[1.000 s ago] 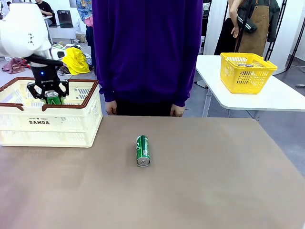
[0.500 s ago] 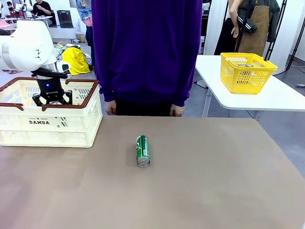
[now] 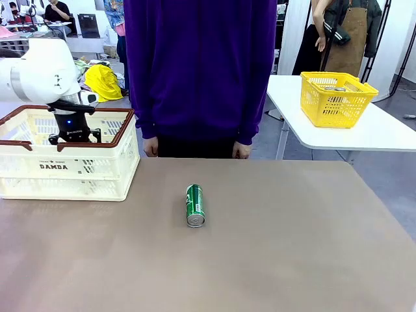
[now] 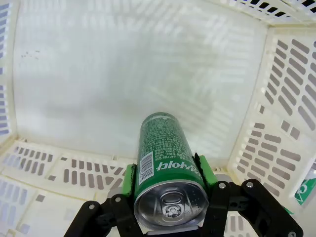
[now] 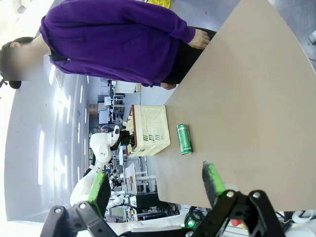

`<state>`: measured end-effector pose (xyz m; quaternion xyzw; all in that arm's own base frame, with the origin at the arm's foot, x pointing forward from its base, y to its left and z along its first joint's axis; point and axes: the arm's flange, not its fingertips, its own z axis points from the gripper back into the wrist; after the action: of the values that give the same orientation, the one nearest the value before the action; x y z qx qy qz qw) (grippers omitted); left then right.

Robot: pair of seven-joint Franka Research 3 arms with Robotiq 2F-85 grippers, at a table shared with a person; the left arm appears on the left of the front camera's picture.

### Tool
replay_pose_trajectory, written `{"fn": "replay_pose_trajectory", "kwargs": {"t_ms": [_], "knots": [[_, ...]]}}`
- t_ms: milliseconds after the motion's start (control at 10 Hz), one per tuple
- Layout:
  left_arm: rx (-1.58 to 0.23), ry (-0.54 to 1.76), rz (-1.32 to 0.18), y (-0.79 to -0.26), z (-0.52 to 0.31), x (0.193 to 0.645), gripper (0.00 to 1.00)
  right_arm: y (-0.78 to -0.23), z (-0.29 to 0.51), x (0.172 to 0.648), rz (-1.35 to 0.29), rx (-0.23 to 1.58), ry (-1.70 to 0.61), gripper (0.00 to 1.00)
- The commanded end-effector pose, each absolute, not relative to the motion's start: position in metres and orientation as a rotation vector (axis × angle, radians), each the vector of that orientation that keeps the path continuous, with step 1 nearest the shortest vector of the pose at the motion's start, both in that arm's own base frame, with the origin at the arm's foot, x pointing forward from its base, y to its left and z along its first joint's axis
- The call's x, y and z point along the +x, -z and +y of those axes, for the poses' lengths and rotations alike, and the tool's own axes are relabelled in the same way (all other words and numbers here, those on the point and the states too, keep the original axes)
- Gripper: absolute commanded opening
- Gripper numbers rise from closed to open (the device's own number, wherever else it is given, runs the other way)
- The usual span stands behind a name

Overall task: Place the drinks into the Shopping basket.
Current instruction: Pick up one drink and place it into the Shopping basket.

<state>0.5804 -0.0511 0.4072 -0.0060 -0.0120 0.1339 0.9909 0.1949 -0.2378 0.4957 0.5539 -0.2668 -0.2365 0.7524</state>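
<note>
Here, the left claw [image 4: 167,175] — clamped on a green can [image 4: 165,148] — hangs deep in the basket [image 4: 123,74], presumably for a gentle release.

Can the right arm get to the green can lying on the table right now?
Probably yes: the green can lies alone on bare table, and the right gripper has its fingers open and empty.

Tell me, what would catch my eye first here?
A white arm reaches into the cream shopping basket at the left of the table, its left gripper clamped on a green can inside. A second green can lies on its side mid-table, before a person in a purple sweater.
</note>
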Motion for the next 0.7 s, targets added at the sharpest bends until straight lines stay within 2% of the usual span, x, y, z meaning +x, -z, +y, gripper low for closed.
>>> {"fn": "replay_pose_trajectory", "kwargs": {"t_ms": [0,100,200,600], "knots": [[-0.025,-0.290,-0.031,-0.418,-0.050,0.583,0.04,-0.497,-0.239,0.197,-0.611,1.223,0.495,1.00],[-0.033,-0.291,-0.032,-0.419,-0.050,0.583,0.60,-0.497,-0.239,0.197,-0.611,1.223,0.495,1.00],[-0.037,-0.293,-0.033,-0.420,-0.049,0.582,1.00,-0.497,-0.239,0.197,-0.611,1.223,0.495,1.00],[-0.041,-0.312,-0.067,-0.433,-0.045,0.579,1.00,-0.497,-0.239,0.197,-0.611,1.223,0.495,1.00]]}}
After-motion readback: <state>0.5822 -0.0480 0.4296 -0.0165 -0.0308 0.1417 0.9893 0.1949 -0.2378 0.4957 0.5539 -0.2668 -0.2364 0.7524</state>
